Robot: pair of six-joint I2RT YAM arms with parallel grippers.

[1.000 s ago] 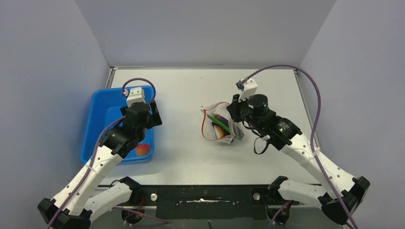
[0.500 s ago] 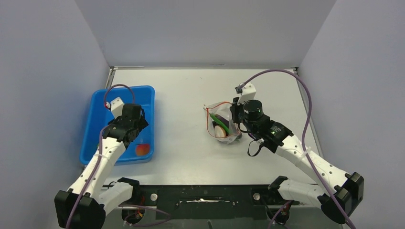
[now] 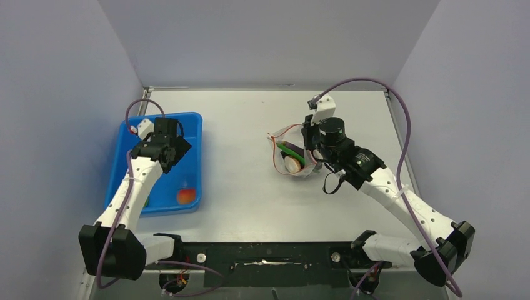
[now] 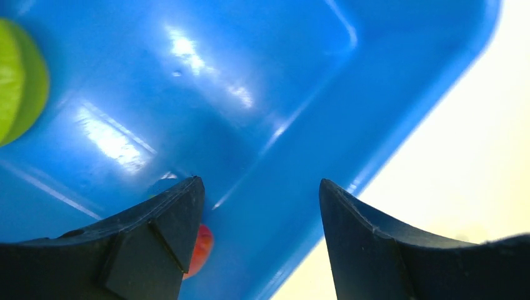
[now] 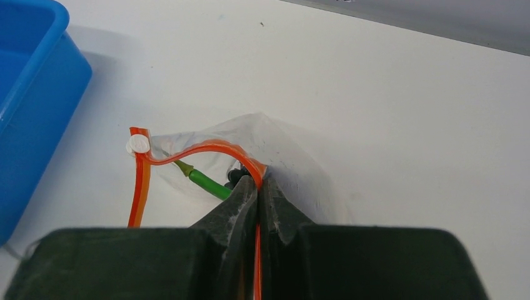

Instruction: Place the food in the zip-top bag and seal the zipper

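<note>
1. Loading step: right gripper (image 5: 257, 182) pinches thin red zipper strip (image 5: 187, 152) of small clear crinkly bag (image 5: 290, 159), right of centre.
2. Left gripper (image 4: 259, 187), spread over blue plastic tray (image 3: 190, 165) — next, descend onto orange-red round fruit (image 3: 185, 195).

In the left wrist view, the lime-green round fruit (image 4: 19, 78) is cut off at 9 o'clock, and the orange-red round fruit (image 4: 200, 249) at 7 o'clock is mostly hidden behind a finger of the left gripper (image 4: 261, 187). In the right wrist view, the near part of the zip-top bag (image 5: 275, 156) is covered by the right gripper (image 5: 257, 184), only a short stretch of the long thin green pod (image 5: 206, 183) is seen, and the blue tray (image 5: 31, 94) is cropped at 9 o'clock.
</note>
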